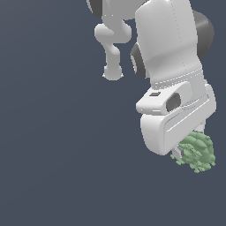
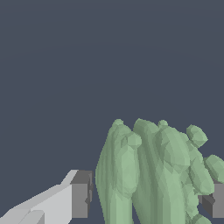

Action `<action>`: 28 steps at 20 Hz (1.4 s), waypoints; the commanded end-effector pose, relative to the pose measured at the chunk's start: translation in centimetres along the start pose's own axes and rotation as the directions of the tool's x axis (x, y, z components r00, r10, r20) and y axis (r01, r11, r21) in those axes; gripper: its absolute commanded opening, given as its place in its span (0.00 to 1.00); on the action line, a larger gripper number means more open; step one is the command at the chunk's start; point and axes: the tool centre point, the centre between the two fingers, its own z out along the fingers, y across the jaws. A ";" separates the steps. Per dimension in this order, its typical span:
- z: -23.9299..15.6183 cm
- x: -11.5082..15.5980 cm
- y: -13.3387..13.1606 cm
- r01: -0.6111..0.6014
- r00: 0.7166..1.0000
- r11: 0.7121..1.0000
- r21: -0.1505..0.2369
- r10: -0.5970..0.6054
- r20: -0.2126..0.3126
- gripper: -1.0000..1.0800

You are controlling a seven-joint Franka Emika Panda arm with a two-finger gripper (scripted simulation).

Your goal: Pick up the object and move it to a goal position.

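The object point(image 1: 198, 154) is a small pale green cluster of pointed lobes at the lower right of the exterior view, right under the white hand. My gripper point(image 1: 190, 150) reaches down onto it, and only a bit of each finger shows beside it. In the wrist view the object point(image 2: 148, 175) fills the space between the two fingers of my gripper point(image 2: 148, 200). One grey fingertip point(image 2: 81, 197) stands close against one side of it, and the other fingertip point(image 2: 216, 201) is partly covered by its lobes. The gripper looks shut on the object.
A plain dark blue-grey surface point(image 1: 53, 167) fills the background in both views. The white arm links point(image 1: 112, 48) stand at the top of the exterior view, behind the hand.
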 end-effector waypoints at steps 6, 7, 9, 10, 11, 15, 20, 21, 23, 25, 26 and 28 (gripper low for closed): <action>-3.9 3.2 -2.5 0.139 0.985 0.989 0.044 -0.134 -0.105 0.00; -4.4 3.6 -2.8 0.156 0.982 0.987 0.048 -0.150 -0.118 0.00; -5.4 4.2 -3.4 0.190 0.973 0.980 0.057 -0.180 -0.144 0.00; -5.9 4.5 -3.7 0.206 0.968 0.977 0.061 -0.195 -0.157 0.00; -6.4 4.8 -4.0 0.222 0.963 0.973 0.065 -0.209 -0.169 0.00; -8.2 5.6 -5.2 0.280 0.942 0.957 0.077 -0.258 -0.215 0.00; -10.0 6.3 -6.2 0.331 0.919 0.940 0.086 -0.300 -0.256 0.00; -10.2 6.4 -6.3 0.339 0.915 0.937 0.088 -0.307 -0.263 0.00; -10.7 6.5 -6.6 0.353 0.908 0.931 0.090 -0.317 -0.274 0.00; -11.1 6.7 -6.8 0.363 0.902 0.927 0.092 -0.325 -0.283 0.00; -11.2 6.7 -6.8 0.367 0.900 0.925 0.093 -0.328 -0.287 0.00; -11.5 6.7 -7.0 0.373 0.897 0.923 0.094 -0.333 -0.292 0.00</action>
